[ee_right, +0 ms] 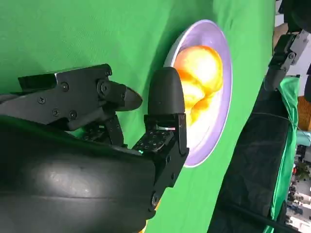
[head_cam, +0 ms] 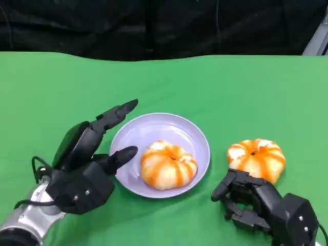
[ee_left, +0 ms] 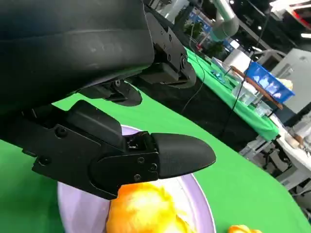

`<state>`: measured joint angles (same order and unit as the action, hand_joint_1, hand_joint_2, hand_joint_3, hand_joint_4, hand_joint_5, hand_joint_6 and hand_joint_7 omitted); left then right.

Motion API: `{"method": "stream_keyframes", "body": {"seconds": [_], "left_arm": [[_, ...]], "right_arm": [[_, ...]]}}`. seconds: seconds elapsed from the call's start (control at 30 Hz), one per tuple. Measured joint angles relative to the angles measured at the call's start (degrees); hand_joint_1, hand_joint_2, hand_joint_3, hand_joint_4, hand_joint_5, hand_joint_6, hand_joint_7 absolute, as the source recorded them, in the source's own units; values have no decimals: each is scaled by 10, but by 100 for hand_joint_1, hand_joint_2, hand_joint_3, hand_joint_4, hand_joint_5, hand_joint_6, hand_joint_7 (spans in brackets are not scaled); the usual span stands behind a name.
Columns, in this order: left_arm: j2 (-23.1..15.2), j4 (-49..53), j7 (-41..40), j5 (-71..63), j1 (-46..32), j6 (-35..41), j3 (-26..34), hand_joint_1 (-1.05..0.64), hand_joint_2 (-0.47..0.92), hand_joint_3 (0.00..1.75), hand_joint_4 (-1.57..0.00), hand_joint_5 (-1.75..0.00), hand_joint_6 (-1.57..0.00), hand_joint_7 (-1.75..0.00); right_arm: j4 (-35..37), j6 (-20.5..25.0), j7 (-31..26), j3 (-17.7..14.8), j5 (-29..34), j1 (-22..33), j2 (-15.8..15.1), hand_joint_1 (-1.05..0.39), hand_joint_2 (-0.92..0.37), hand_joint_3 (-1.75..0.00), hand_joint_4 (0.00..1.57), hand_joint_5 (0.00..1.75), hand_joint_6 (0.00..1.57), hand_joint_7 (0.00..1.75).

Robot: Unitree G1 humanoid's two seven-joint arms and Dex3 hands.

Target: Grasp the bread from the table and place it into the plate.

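A lavender plate [head_cam: 195, 136] sits mid-table with a round orange-and-white bread [head_cam: 168, 165] lying in it. A second, similar bread [head_cam: 256, 158] rests on the green cloth to the plate's right. My left hand [head_cam: 89, 159] hovers at the plate's left rim with its fingers spread and nothing in them; one fingertip [ee_left: 180, 153] reaches over the plate [ee_left: 73, 204] just left of the bread [ee_left: 141, 208]. My right hand [head_cam: 253, 205] lies just in front of the second bread, fingers half curled and apart, holding nothing. The right wrist view shows its fingers [ee_right: 165, 97] with the plate [ee_right: 214, 121] and bread [ee_right: 199, 73] beyond them.
The green table [head_cam: 164, 87] runs back to a far edge against a black curtain [head_cam: 154, 25]. Open cloth lies behind and to the right of the plate. In the left wrist view, other green tables with clutter [ee_left: 252, 82] stand in the background.
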<state>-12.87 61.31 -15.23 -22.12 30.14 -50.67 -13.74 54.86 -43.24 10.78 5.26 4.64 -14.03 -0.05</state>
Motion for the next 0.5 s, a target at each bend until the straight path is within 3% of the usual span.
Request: {"method": "stream_keyframes", "body": {"seconds": [0.17, 0.5], "left_arm": [[9, -9, 32, 40, -9, -15, 23, -84, 92, 50, -67, -3, -49, -2], [25, -22, 70, 103, -51, -51, 76, -81, 92, 41, -77, -4, -54, -2]], "right_arm": [[6, -3, 3, -1, -1, -3, 0, 5, -91, -57, 69, 175, 72, 134], [6, -3, 5, -2, -1, -4, 0, 6, -91, -57, 68, 175, 72, 135]]}}
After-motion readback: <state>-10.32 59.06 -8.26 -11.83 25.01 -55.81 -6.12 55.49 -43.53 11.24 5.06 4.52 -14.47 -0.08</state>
